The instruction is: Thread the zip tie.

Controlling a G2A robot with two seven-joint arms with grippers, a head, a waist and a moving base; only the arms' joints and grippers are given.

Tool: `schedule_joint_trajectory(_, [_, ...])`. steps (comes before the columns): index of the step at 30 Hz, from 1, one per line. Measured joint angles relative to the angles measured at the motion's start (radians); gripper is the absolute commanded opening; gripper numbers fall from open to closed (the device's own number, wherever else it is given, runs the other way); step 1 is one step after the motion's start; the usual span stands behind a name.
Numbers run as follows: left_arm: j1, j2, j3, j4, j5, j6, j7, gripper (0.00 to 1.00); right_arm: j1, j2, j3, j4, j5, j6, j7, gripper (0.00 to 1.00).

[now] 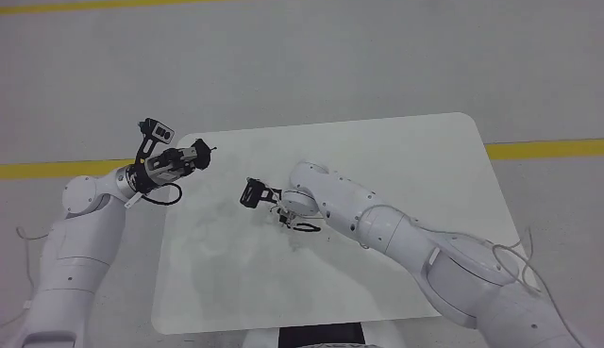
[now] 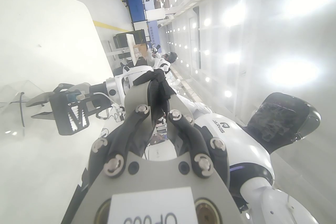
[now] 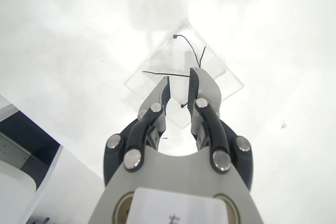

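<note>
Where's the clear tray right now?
The clear tray sits roughly mid-table in the top view, directly under the open right gripper, with black zip ties lying on it.

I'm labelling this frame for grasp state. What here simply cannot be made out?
- Top view: the zip ties are too small, and partly under the right arm.
- Left wrist view: whether the left gripper pinches anything; black wrapping hides its tips.
- Right wrist view: part of one tie, behind the right gripper.
- Left wrist view: the clear tray, cut off by the edge.
</note>
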Motion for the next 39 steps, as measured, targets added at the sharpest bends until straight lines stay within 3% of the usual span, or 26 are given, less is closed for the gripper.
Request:
schedule_joint_trajectory(12, [0.000,0.000,0.000,0.000,0.000,0.000,0.000,0.00,0.000,-0.036,-0.009,0.054,-0.055,0.008,-0.015,0.20])
schedule_joint_trajectory(22, [0.000,0.000,0.000,0.000,0.000,0.000,0.000,0.00,0.003,-0.070,-0.007,0.115,-0.076,0.012,-0.034,0.15])
schedule_joint_trajectory(29, [0.000,0.000,0.000,0.000,0.000,0.000,0.000,0.00,0.004,-0.094,-0.005,0.168,-0.081,0.003,-0.036,0.17])
schedule_joint_trajectory(39, [0.000,0.000,0.000,0.000,0.000,0.000,0.000,0.00,0.012,-0.119,0.009,0.218,-0.082,-0.014,-0.046,0.05])
